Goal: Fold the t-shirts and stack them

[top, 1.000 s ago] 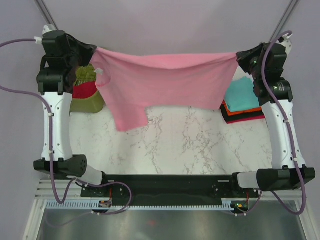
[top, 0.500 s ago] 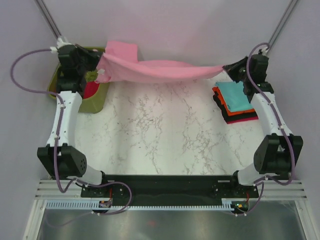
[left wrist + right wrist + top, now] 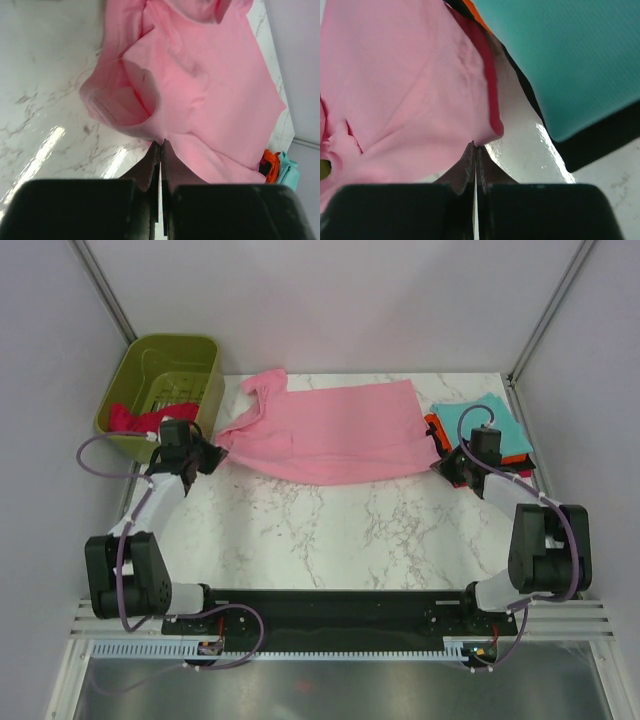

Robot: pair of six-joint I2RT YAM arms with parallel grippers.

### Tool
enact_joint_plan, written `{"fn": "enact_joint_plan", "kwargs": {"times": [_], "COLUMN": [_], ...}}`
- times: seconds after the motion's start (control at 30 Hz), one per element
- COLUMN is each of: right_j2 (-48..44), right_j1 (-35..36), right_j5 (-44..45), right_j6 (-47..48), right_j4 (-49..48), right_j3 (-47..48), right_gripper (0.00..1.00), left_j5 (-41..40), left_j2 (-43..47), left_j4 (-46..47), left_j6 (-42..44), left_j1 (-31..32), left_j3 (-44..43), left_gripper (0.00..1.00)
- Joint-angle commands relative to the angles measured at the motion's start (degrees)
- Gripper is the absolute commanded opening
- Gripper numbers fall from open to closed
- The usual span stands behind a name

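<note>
The light pink t-shirt (image 3: 330, 432) lies spread across the far half of the marble table, one sleeve pointing toward the back left. My left gripper (image 3: 208, 453) is shut on its left edge (image 3: 161, 141), held above the table. At the other side my right gripper (image 3: 447, 466) is shut on the shirt's right corner (image 3: 479, 142). A crimson red t-shirt (image 3: 135, 418) sits in the olive-green basket (image 3: 165, 352). The folded stack (image 3: 495, 430), teal on top over orange and black, lies just right of the pink shirt; the teal fold (image 3: 570, 55) fills the upper right of the right wrist view.
The basket stands at the back left corner, close behind my left gripper. Grey walls enclose the table at the back and sides. Bare marble (image 3: 340, 530) stretches between the pink shirt and the arm bases.
Both grippers have come down and toward me from high at the back, laying the stretched pink shirt onto the table. Both stay shut on it.
</note>
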State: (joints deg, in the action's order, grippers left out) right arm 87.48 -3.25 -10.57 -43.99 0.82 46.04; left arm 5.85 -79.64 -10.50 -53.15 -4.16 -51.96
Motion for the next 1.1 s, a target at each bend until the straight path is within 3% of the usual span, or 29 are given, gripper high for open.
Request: {"fn": "enact_joint_plan", "kwargs": {"times": [0.0,0.37,0.47,0.53,0.57,0.6,0.67,0.77,0.9,1.07], "right_j2": [-7.14,-36.05,-42.64,-47.65,-49.50,-52.91,-55.83,-58.74,-55.59,-42.59], "right_j1": [-0.09,-0.09,-0.09,-0.09,-0.09,-0.09,-0.09,-0.09,-0.09,0.08], "right_j5": [3.79,11.78,12.58,13.29,13.64,14.43,15.57,16.37,13.74,5.83], "right_j6": [3.29,2.77,2.68,2.94,3.03,3.47,4.08,5.93,7.60,10.41], "right_j4": [-3.28,6.46,12.00,16.13,17.27,19.46,21.41,23.44,21.69,14.40], "right_j3": [-6.37,-22.83,-23.89,-24.59,-24.94,-24.86,-23.81,-21.01,-17.75,-13.36], "right_gripper": [0.00,0.02,0.08,0.16,0.42,0.52,0.68,0.70,0.67,0.55], "left_j5": [-2.94,-9.45,-9.80,-9.89,-9.89,-10.15,-10.33,-10.15,-9.10,-4.20], "left_j2": [7.11,27.68,33.92,37.43,38.49,39.20,41.05,41.76,38.43,30.43], "left_j4": [3.12,-8.91,-12.07,-13.92,-15.93,-17.26,-19.89,-20.78,-20.70,-13.95], "left_j6": [2.17,0.50,0.15,-0.12,-0.20,-0.81,-1.00,1.28,6.37,9.99], "left_j1": [-0.32,-0.32,-0.32,-0.23,-0.32,-0.32,-0.23,-0.23,-0.23,-0.06], "left_j3": [6.07,21.37,23.75,24.63,24.72,24.63,23.67,21.30,16.73,13.12], "left_gripper": [0.02,0.02,0.09,0.28,0.64,0.77,0.92,0.93,0.93,0.90]}}
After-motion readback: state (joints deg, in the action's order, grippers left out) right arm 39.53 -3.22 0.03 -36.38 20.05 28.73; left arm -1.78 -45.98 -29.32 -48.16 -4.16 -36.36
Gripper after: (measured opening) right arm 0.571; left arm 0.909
